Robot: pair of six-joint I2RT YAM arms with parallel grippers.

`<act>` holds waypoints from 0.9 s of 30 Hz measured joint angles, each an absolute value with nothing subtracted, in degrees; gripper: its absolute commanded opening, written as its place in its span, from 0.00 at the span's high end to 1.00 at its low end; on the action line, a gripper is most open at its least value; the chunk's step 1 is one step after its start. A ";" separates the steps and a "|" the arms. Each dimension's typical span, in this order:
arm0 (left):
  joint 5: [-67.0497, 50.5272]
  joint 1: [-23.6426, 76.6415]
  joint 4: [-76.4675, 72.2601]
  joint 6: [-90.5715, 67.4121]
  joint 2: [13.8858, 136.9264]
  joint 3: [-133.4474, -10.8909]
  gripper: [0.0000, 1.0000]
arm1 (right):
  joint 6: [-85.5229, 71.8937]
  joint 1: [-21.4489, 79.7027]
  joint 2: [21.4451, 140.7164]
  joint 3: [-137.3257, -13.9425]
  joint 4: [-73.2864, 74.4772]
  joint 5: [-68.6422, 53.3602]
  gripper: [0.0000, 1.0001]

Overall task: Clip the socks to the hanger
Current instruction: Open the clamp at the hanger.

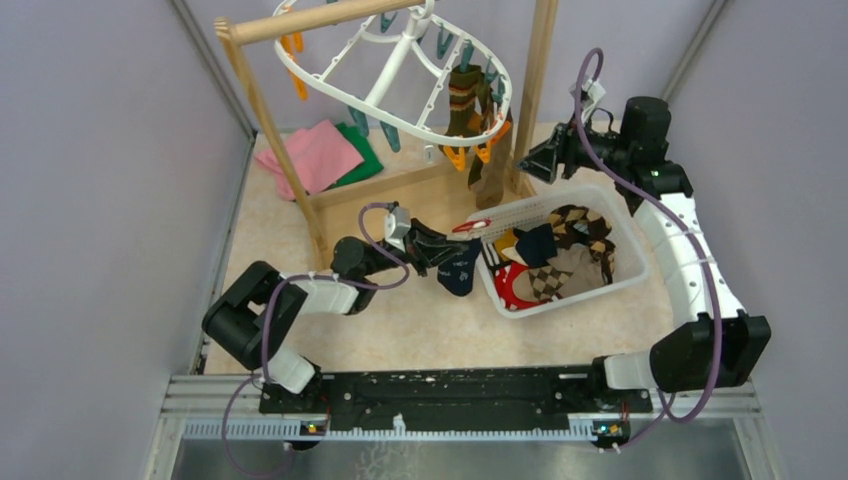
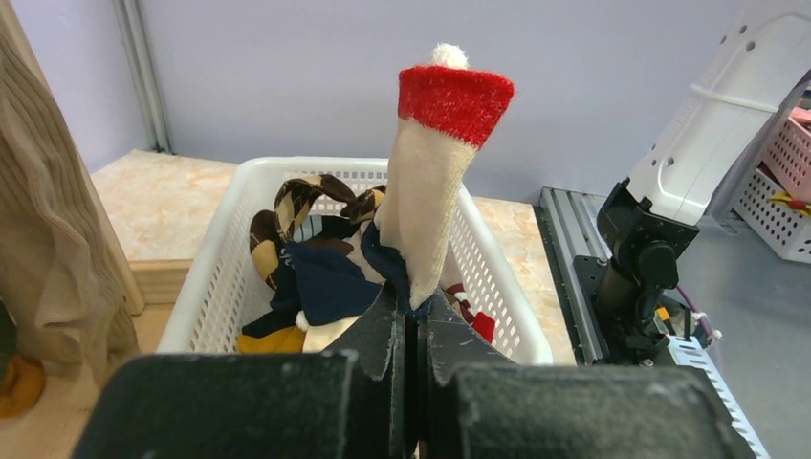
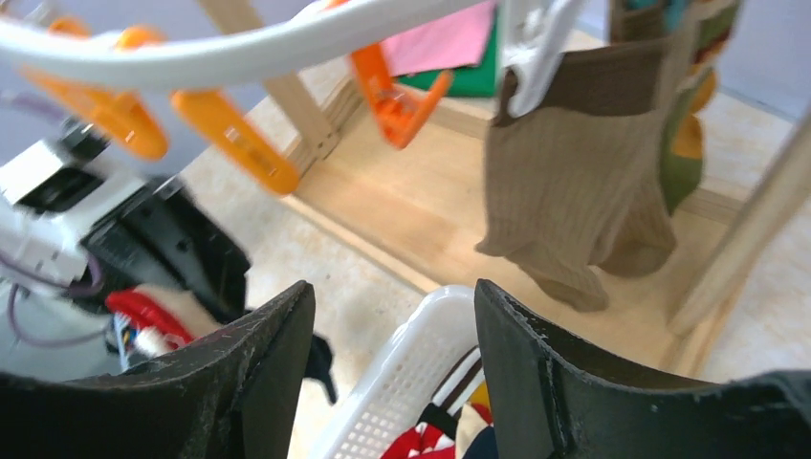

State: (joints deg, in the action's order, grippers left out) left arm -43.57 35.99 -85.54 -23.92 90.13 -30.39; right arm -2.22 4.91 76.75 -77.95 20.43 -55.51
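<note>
**Left hand [image 2: 411, 330] pinches navy sock [image 2: 430, 182]; right hand [image 3: 392, 292] spread by hanger [image 3: 239, 53]**

The left hand's fingers are pressed together on the navy sock around its ankle. The sock's pale leg and red cuff with a white bobble stand up from the grip. In the top view, the sock hangs at the basket's [image 2: 215, 277] left rim, above the tabletop [image 1: 400, 330]. Inside the basket lie more socks, among them an argyle one [image 1: 572, 225] and a red one [image 1: 515, 292].

The right hand is spread wide and holds nothing. It hovers over the basket's far corner, facing the hanger's near rim. Just beyond its fingers, a tan sock [image 3: 574, 191] hangs from a white clip, with a striped sock [image 1: 465, 100] beside it. Orange clips [image 3: 234, 143] dangle along the rim. The hanger hangs tilted from the wooden rack [image 1: 270, 110], and pink and green cloths [image 1: 320, 155] lie behind the rack's left post.
</note>
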 measured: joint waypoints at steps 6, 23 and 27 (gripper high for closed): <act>-43.03 35.92 -85.56 -22.20 87.07 -27.90 1.00 | -9.26 7.20 78.43 -83.13 23.55 -39.40 0.41; -42.37 35.88 -85.73 -19.27 83.44 -24.12 1.00 | -16.73 19.90 72.25 -71.66 8.29 -18.57 0.44; -42.37 35.88 -85.71 -19.03 82.70 -24.08 1.00 | -18.96 20.14 72.07 -71.66 4.82 -15.05 0.45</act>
